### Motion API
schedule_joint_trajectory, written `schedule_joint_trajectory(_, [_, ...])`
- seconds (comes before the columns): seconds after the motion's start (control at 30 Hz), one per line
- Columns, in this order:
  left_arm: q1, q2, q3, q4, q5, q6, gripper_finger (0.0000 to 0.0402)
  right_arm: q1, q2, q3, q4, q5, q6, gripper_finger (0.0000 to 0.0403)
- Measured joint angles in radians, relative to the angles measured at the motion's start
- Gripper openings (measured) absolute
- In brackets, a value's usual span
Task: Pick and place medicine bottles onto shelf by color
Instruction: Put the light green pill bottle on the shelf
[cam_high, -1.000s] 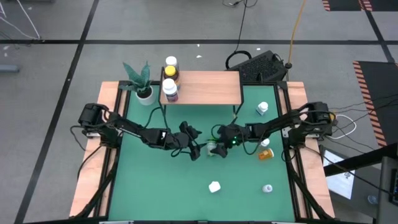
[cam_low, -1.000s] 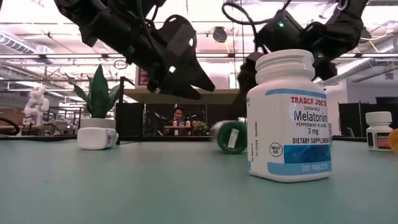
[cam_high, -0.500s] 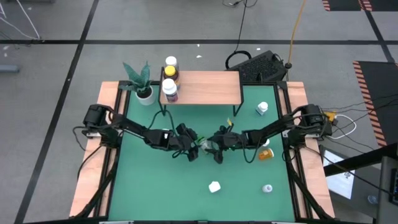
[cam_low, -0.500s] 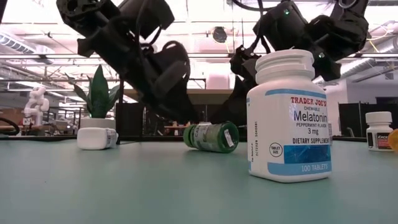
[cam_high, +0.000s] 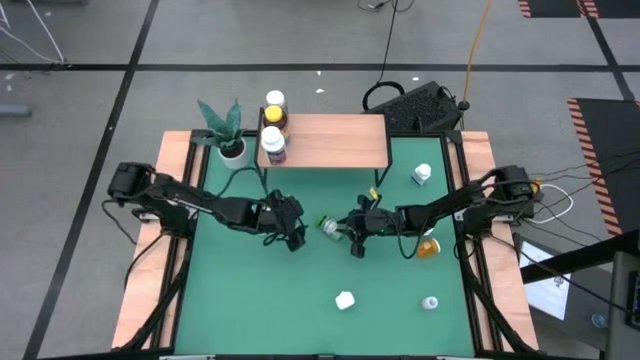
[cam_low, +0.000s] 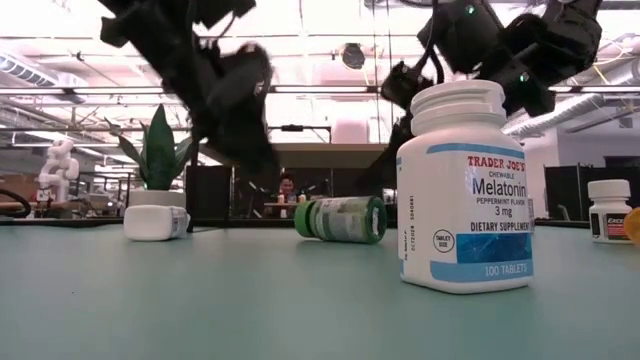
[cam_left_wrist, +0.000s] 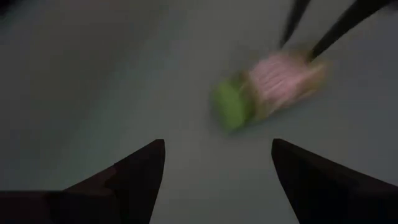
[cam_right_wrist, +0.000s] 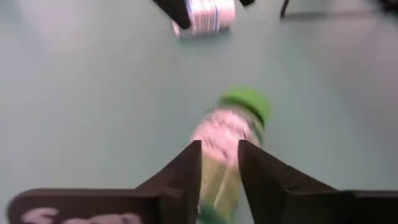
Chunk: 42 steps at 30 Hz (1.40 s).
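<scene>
Tabletop of green felt (cam_high: 250, 290) with pale wooden borders carries the low light-wood shelf (cam_high: 335, 140) on thin black legs at its far edge, three bottles standing at that shelf's left end. Both dark arms meet at the table's middle. The left gripper (cam_high: 292, 222) hangs with fingers spread wide, holding nothing, just beside the green medicine bottle (cam_high: 330, 227), which lies on its side on the felt. The right gripper (cam_right_wrist: 219, 163) has its fingers (cam_right_wrist: 183, 171) drawn narrow just above that bottle's body. A white Melatonin bottle (cam_low: 465, 185) stands upright nearer the front.
</scene>
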Motion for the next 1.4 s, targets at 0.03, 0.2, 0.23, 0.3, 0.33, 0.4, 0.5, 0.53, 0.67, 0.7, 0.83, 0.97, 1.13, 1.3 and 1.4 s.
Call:
schedule_joint_trajectory(0.03, [-0.006, -0.009, 0.002, 0.024, -0.001, 0.011, 0.0299, 0.005, -0.019, -0.003, 0.015, 0.0, -0.018, 0.0087])
schedule_joint_trajectory(0.2, [-0.029, -0.029, 0.001, 0.062, -0.032, 0.029, 0.0299, 0.024, -0.093, -0.046, 0.048, -0.011, -0.091, 0.0052])
schedule_joint_trajectory(0.23, [-0.031, -0.029, 0.001, 0.056, -0.044, 0.029, 0.0299, 0.024, -0.096, -0.053, 0.049, -0.011, -0.101, 0.0048])
schedule_joint_trajectory(0.3, [-0.033, -0.028, 0.0, 0.054, -0.065, 0.029, 0.0299, 0.011, -0.116, -0.075, 0.048, -0.012, -0.112, 0.0048])
schedule_joint_trajectory(0.33, [-0.032, -0.028, 0.0, 0.052, -0.076, 0.029, 0.0299, -0.001, -0.12, -0.077, 0.049, -0.016, -0.109, 0.0052])
schedule_joint_trajectory(0.4, [-0.027, -0.028, 0.0, 0.044, -0.104, 0.029, 0.0299, -0.027, -0.119, -0.076, 0.057, -0.019, -0.087, 0.007])
schedule_joint_trajectory(0.5, [-0.016, -0.021, 0.0, 0.031, -0.138, -0.001, 0.0299, -0.074, -0.118, -0.078, 0.042, -0.094, -0.026, 0.0117])
schedule_joint_trajectory(0.53, [-0.015, -0.016, 0.0, 0.025, -0.141, -0.014, 0.0299, -0.087, -0.119, -0.076, 0.028, -0.123, 0.002, 0.0136])
schedule_joint_trajectory(0.67, [-0.022, 0.027, -0.001, 0.03, -0.145, -0.047, 0.0299, -0.118, -0.118, -0.076, -0.096, -0.173, 0.09, 0.022])
schedule_joint_trajectory(0.7, [-0.025, 0.038, -0.001, 0.037, -0.146, -0.051, 0.0299, -0.119, -0.118, -0.076, -0.121, -0.173, 0.105, 0.0239])
schedule_joint_trajectory(0.83, [-0.03, 0.066, -0.001, 0.011, -0.128, -0.055, 0.0299, -0.116, -0.109, -0.078, -0.143, -0.175, 0.118, 0.0302])
schedule_joint_trajectory(0.97, [-0.031, 0.064, 0.0, -0.017, -0.127, -0.1, 0.0299, -0.116, -0.078, -0.083, -0.098, -0.175, 0.149, 0.0322])
schedule_joint_trajectory(1.13, [-0.038, 0.063, 0.0, -0.007, -0.127, -0.092, 0.0299, -0.115, 0.0, -0.083, -0.026, -0.181, 0.17, 0.0319])
schedule_joint_trajectory(1.3, [-0.039, 0.063, 0.0, -0.008, -0.127, -0.083, 0.0299, -0.115, 0.061, -0.083, 0.035, -0.225, 0.184, 0.0309])
schedule_joint_trajectory(1.4, [-0.04, 0.063, 0.0, -0.007, -0.127, -0.069, 0.0299, -0.12, 0.067, -0.083, 0.053, -0.204, 0.187, 0.0296])
